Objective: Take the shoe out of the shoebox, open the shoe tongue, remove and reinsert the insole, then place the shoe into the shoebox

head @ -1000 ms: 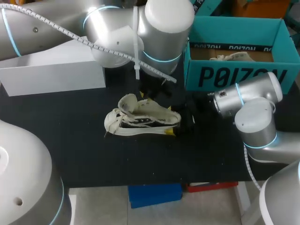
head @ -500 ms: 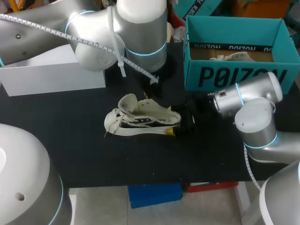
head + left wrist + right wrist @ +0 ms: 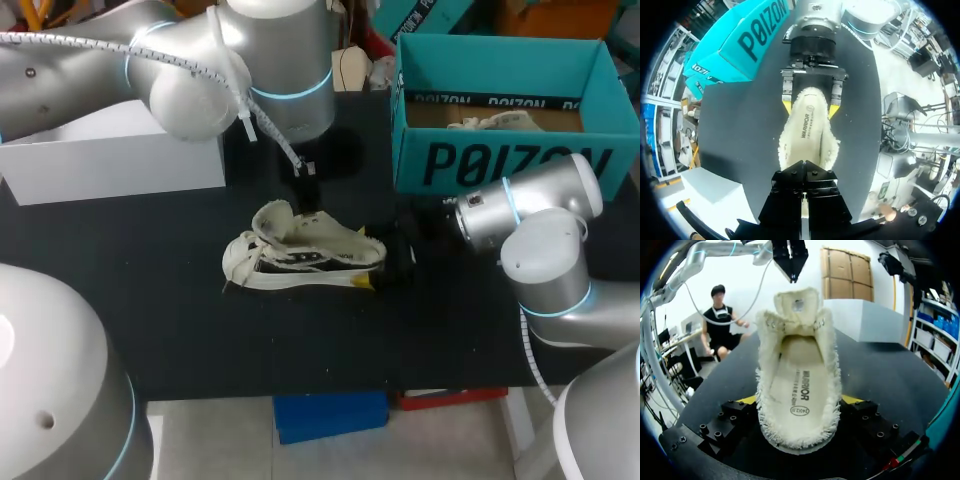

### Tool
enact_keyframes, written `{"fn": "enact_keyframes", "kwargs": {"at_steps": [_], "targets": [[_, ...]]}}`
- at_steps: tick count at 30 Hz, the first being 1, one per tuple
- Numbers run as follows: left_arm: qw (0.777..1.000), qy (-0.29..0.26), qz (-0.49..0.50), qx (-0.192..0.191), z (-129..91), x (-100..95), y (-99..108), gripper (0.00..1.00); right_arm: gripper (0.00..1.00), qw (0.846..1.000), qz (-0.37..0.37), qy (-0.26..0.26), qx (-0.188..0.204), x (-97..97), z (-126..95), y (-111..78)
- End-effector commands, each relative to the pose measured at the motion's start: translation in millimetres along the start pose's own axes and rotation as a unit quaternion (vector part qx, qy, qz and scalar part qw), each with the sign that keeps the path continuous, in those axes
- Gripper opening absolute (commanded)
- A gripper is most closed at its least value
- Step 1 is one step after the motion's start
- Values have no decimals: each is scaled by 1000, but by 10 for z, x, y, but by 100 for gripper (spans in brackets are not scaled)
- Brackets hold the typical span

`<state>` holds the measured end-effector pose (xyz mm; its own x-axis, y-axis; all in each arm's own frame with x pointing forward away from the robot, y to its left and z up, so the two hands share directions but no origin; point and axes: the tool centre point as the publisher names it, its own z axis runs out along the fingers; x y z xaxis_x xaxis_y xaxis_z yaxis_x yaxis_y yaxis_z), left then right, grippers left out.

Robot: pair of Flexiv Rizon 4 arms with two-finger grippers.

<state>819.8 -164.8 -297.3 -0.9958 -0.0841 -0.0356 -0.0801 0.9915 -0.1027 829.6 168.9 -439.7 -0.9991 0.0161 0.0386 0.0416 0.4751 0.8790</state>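
Black **counter** point(image 3: 180, 330): carries every item below.

Cream fleece-lined **shoe** point(image 3: 300, 250): out of its box, lying mid-counter, fringed collar spread.
- **tongue** point(image 3: 797, 302): pulled up and standing upright.
- printed cream **insole** point(image 3: 797, 385): flat inside the shoe.

**Right end effector** point(image 3: 810, 107): closed on the shoe's heel, one yellow tip against each side.

**Left end effector** point(image 3: 803, 167): fingers pressed together, holding nothing. It hangs above the shoe's middle, apart from the shoe.

Plain white rectangular **box** point(image 3: 120, 160): far left of the counter, well apart from the shoe.

Teal cardboard **shoebox** point(image 3: 500, 160): far right, open-topped, with a **pale fleecy item** point(image 3: 495, 123) inside.

Step in hand, as judged: the tongue is open and insole work comes next. Whether the insole has already been out cannot be told. If not, the left end effector must open, descend into the collar and pinch the insole edge, while the right steadies the heel.
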Motion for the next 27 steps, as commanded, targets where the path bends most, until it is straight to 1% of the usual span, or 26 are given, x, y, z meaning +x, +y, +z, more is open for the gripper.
{"fn": "enact_keyframes", "kwargs": {"at_steps": [1,2,3,9,15,16,21,25,27], "targets": [[995,92,25,11,104,-99,-95,0,0,1000,1,-1,1,-12,14,-34],[993,111,26,22,131,-97,-100,0,0,1000,1,-1,1,-12,14,-34],[992,119,28,27,152,-92,-111,0,0,1000,1,-1,1,-12,14,-34],[988,147,29,25,293,-75,-116,0,0,1000,1,-1,1,-12,14,-34],[987,160,29,9,404,-35,-50,0,0,1000,1,-1,1,-12,14,-34],[985,169,28,9,420,-28,-40,0,0,1000,1,-1,1,-12,14,-34],[984,178,28,5,494,5,2,0,0,1000,1,-1,1,-12,14,-34],[979,200,28,23,513,19,23,0,0,1000,1,-1,1,-12,14,-34],[979,199,28,23,514,22,30,0,0,1000,1,-1,1,-12,14,-34]]}}
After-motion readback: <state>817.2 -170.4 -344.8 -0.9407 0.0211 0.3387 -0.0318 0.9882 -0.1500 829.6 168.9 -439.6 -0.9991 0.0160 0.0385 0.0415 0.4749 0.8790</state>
